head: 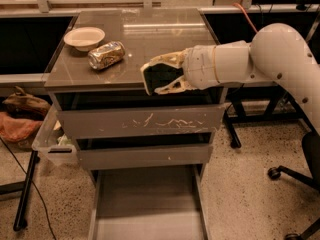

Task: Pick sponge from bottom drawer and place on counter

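My gripper (152, 76) reaches in from the right and is shut on the sponge (161, 77), whose dark green face shows between the pale fingers (167, 60). It holds the sponge just above the front edge of the glossy grey-brown counter (150, 39). The bottom drawer (147, 204) stands pulled open below, its plain grey floor bare.
A crushed gold can (105, 55) and a small pale bowl (84, 37) sit on the counter's left part. Two scratched grey drawer fronts (140, 122) are shut above the open drawer. A clear bin (52, 141) hangs at the cabinet's left; a chair base (295, 179) is at right.
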{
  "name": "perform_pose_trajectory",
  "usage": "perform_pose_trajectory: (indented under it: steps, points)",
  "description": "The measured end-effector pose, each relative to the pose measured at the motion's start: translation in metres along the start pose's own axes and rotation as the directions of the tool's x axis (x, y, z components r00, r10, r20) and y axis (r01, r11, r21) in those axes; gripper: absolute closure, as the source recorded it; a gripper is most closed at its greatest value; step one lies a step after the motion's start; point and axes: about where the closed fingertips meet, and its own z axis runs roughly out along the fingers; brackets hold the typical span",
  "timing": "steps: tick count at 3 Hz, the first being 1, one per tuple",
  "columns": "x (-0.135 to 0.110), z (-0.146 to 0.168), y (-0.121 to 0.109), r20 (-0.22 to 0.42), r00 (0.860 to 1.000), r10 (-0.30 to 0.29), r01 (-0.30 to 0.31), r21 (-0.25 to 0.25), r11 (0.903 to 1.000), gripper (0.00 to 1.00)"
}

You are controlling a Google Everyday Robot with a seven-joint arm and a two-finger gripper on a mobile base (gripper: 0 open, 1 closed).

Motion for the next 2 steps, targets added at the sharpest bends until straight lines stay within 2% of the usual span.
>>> perform_pose_trajectory:
  steps: [1, 2]
  points:
    - [0.014, 0.005, -0.024, -0.008, 0.999, -0.042, 0.042, -0.002, 0.9991, 1.00]
    - [0.055, 0.008, -0.051, -0.046, 0.997, -0.066, 0.066, 0.001, 0.9978, 1.00]
